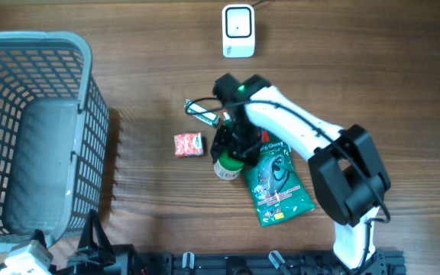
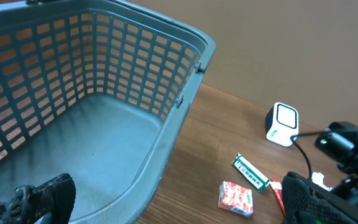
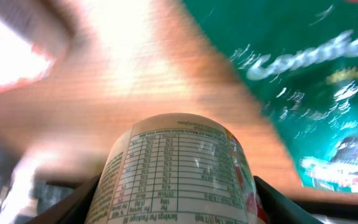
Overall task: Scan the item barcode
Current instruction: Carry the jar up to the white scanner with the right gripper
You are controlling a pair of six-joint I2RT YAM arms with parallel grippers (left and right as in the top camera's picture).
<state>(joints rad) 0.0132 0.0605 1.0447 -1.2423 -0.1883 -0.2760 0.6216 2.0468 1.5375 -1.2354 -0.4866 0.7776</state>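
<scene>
right end effector (image 3: 176,200): my fingers sit on either side of the bottle (image 3: 179,165) and look clamped on it. The bottle is sharp in my wrist view while everything behind it is smeared.
left end effector (image 2: 176,186): jaws wide apart, nothing in them, down by the basket (image 1: 82,92) at the near-left corner.
where the bottle is: mid-table, just beside the top corner of the green pouch (image 1: 279,183), with the red packet (image 1: 189,144) near on the other side.
bottle vs scanner: the white scanner (image 1: 237,30) stands at the far edge, well apart from the bottle and nearly straight beyond it. That's the way I'd have to carry it.
long axis: runs away from my wrist camera, out past the fingertips.
nearer arm: the right by a mile, since the left is well apart.
bottle label: a nutrition-style table faces my camera, print too small to read, no barcode on this side. My guess is it needs turning.
pouch writing: something like "Comfo…", too blurry to be sure.
also there: a green-and-white stick pack (image 1: 203,114).
</scene>
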